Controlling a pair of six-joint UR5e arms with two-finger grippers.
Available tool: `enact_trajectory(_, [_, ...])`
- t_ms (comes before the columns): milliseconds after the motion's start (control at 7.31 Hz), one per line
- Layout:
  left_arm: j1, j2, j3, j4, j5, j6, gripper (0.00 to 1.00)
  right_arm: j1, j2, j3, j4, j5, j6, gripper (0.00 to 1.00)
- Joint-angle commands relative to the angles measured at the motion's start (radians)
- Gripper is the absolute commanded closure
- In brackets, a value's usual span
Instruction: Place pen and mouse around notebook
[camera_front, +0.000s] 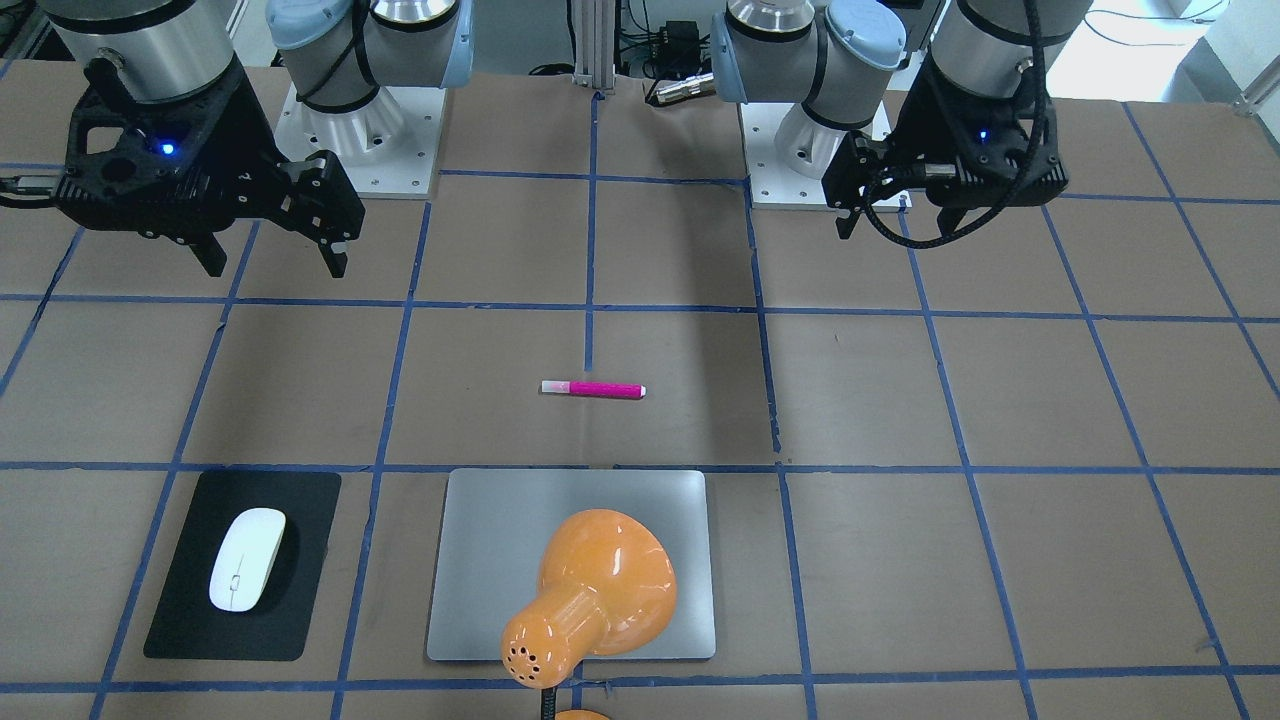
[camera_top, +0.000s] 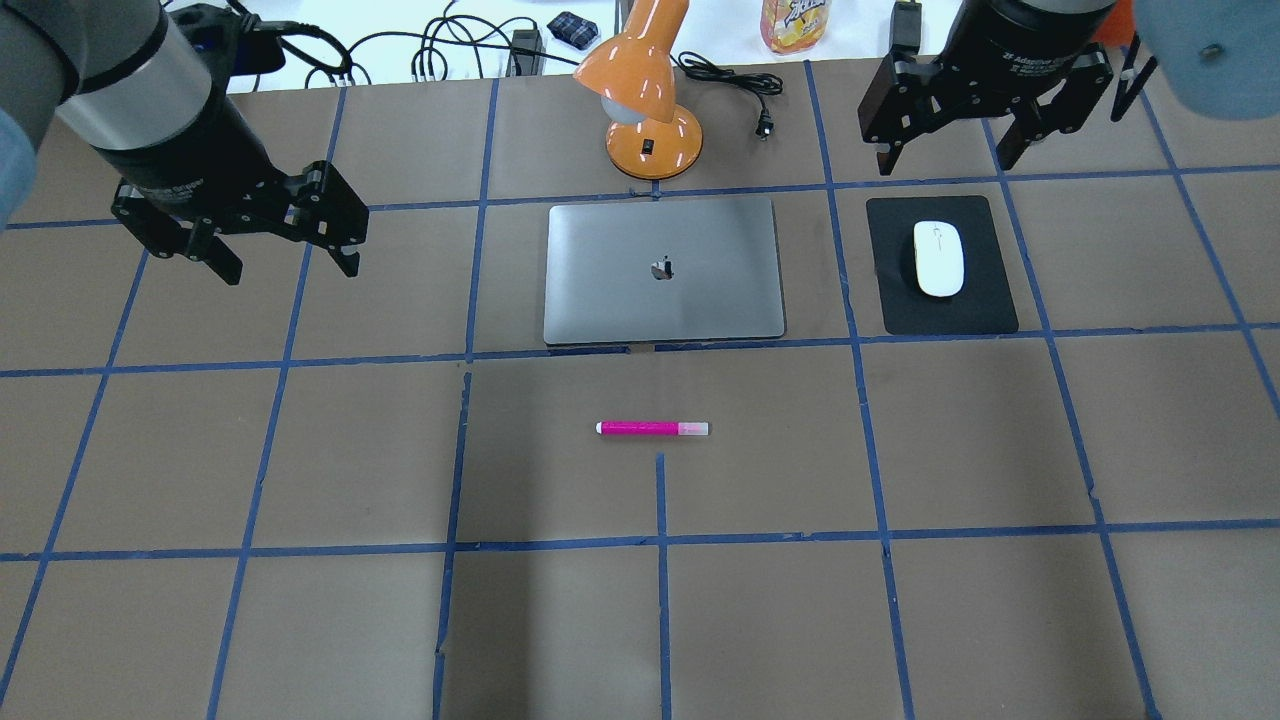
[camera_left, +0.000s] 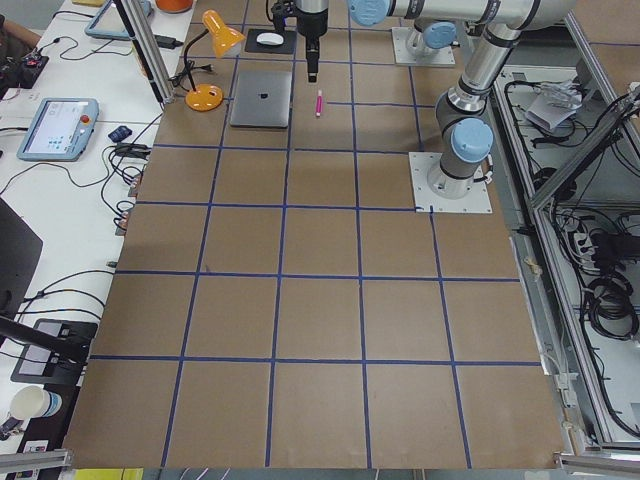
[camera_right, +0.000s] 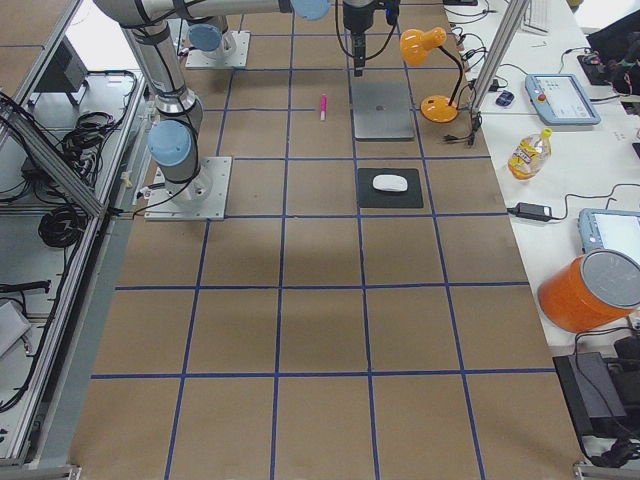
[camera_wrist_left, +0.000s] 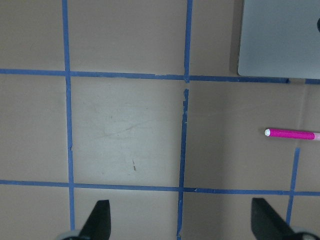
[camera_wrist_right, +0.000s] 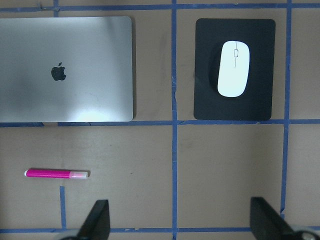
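The magenta pen (camera_top: 652, 428) lies flat on the brown table, a short way in front of the silver notebook (camera_top: 663, 270). To the notebook's right, the white mouse (camera_top: 938, 258) rests on a black mat (camera_top: 940, 318). My left gripper (camera_top: 290, 265) hangs open above the table, left of the notebook, holding nothing. In the left wrist view the pen (camera_wrist_left: 292, 133) and a notebook corner (camera_wrist_left: 280, 40) show at the right. My right gripper (camera_top: 945, 160) is open and raised over the table by the mat's near edge. The right wrist view holds the mouse (camera_wrist_right: 233, 68), notebook (camera_wrist_right: 65, 70) and pen (camera_wrist_right: 56, 173).
An orange desk lamp (camera_top: 650, 100) stands just beyond the notebook, its cord trailing right. In the front-facing view its shade (camera_front: 600, 585) overlaps the notebook (camera_front: 480, 560). A bottle (camera_top: 795, 25) and cables sit past the table's far edge. Blue tape lines grid the table.
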Motion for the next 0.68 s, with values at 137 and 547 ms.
enact_trajectory(137, [0.004,-0.036,0.031,0.010,0.010,0.002,0.00,0.000,-0.003,0.005,0.002,0.000,0.000,0.00])
enact_trajectory(547, [0.003,-0.036,0.039,0.008,0.020,0.009,0.00,0.000,-0.003,0.005,-0.001,0.001,0.000,0.00])
